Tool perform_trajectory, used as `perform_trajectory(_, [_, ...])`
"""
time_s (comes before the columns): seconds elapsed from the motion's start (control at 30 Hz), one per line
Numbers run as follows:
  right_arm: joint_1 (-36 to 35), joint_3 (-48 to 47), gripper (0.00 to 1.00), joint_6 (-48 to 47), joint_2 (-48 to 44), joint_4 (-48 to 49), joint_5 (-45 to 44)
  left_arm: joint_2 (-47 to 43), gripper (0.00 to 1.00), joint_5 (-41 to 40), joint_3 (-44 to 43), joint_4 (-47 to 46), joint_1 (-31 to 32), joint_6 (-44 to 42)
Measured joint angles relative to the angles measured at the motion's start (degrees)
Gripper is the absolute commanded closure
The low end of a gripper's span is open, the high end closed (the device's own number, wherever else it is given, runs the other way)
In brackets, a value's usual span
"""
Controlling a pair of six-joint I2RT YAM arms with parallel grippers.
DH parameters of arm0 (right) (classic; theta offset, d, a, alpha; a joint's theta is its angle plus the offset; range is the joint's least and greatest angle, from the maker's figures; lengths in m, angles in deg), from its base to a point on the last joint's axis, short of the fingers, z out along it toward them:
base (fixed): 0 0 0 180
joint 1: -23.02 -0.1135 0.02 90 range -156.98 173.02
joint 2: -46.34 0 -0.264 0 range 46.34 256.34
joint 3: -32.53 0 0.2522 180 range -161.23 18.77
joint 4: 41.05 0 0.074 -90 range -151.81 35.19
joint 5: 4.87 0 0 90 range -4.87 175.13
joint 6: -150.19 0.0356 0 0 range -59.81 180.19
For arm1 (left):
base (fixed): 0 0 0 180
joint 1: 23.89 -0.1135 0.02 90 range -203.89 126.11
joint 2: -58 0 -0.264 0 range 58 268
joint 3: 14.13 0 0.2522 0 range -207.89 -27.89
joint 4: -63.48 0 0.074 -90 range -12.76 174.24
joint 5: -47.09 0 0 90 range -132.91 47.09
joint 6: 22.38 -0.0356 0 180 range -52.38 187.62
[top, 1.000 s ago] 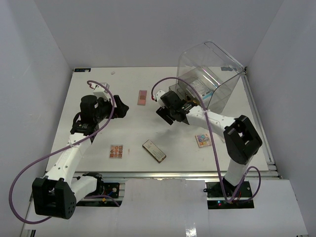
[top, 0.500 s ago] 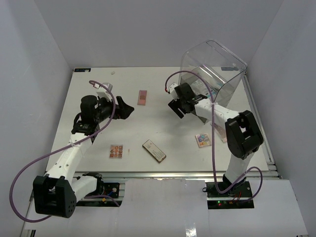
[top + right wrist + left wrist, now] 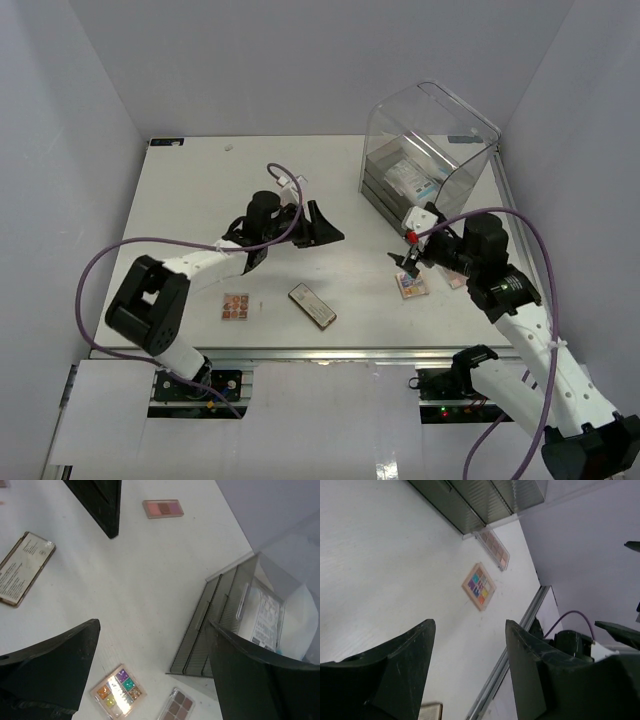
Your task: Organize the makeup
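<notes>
The makeup lies scattered on the white table. A multicolour palette (image 3: 411, 284) (image 3: 119, 691) (image 3: 479, 586) sits front right, with a neutral brown palette (image 3: 176, 707) (image 3: 495, 550) beside it. The long dark compact (image 3: 312, 305) (image 3: 22, 570) and a small pink palette (image 3: 236, 306) lie near the front. Another pink palette (image 3: 163, 508) lies by the left gripper's finger. A white packet (image 3: 262, 615) (image 3: 415, 180) is inside the drawer box. My left gripper (image 3: 325, 225) (image 3: 470, 625) hovers mid-table, open and empty. My right gripper (image 3: 408, 258) (image 3: 154, 625) hangs open above the multicolour palette.
The tall clear acrylic drawer box (image 3: 430, 150) (image 3: 220, 625) stands at the back right, its dark drawer fronts facing the middle. A metal rail (image 3: 520, 635) runs along the table's near edge. White walls close in the left, back and right sides.
The left arm has swung from the table's left side to the middle, its jaws narrowing a little. The right arm has drawn back from the drawer box toward the multicolour palette, jaws slightly wider.
</notes>
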Motion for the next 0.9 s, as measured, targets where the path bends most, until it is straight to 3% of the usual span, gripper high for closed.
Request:
perform_trajectory(0.2, [9.89, 7.39, 0.06, 5.41, -5.53, 3.81, 1.71, 19.24, 0.33, -5.98, -10.15, -9.53, 5.22, 11.00])
perform_trajectory(0.43, [17.91, 8.26, 0.05, 7.86, -8.05, 4.74, 7.68, 37.14, 0.33, -11.74, -24.98, -12.35, 8.54, 18.41])
perform_trajectory(0.63, [20.93, 8.26, 0.05, 8.87, -9.52, 5.29, 11.17, 44.59, 0.36, -14.64, -33.62, -14.24, 9.40, 22.33])
perform_trajectory(0.9, [21.29, 8.26, 0.05, 9.48, -9.68, 5.66, 12.42, 49.30, 0.56, -16.70, -39.76, -15.96, 9.33, 25.79])
